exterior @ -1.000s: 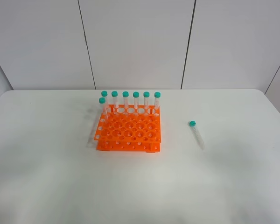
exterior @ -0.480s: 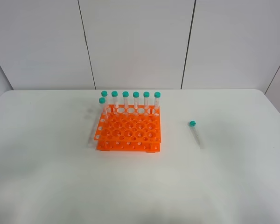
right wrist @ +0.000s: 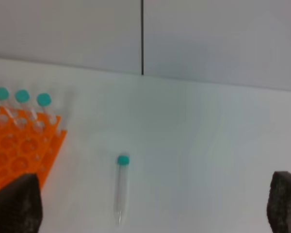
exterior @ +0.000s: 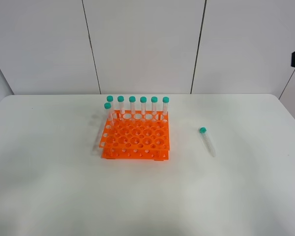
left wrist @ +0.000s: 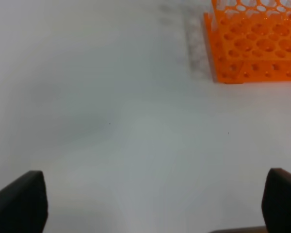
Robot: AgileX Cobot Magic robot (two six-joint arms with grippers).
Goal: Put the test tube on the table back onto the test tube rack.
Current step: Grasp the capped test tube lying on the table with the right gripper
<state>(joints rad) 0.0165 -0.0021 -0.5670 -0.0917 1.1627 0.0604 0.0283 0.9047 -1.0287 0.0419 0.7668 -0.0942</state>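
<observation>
Left claw (left wrist: 155,206) and right claw (right wrist: 153,206) both stand wide open above the white counter (exterior: 64,187).
In the high view the test tube (exterior: 207,141) lies flat on the counter right of centre, with its teal cap toward the top of the frame and its tapered tip toward the bottom. It is well apart from the orange test tube rack (exterior: 136,139), which sits left of centre. Seven capped tubes (exterior: 137,105) stand upright in the rack: six along its far row and one in the next row at the left end.
</observation>
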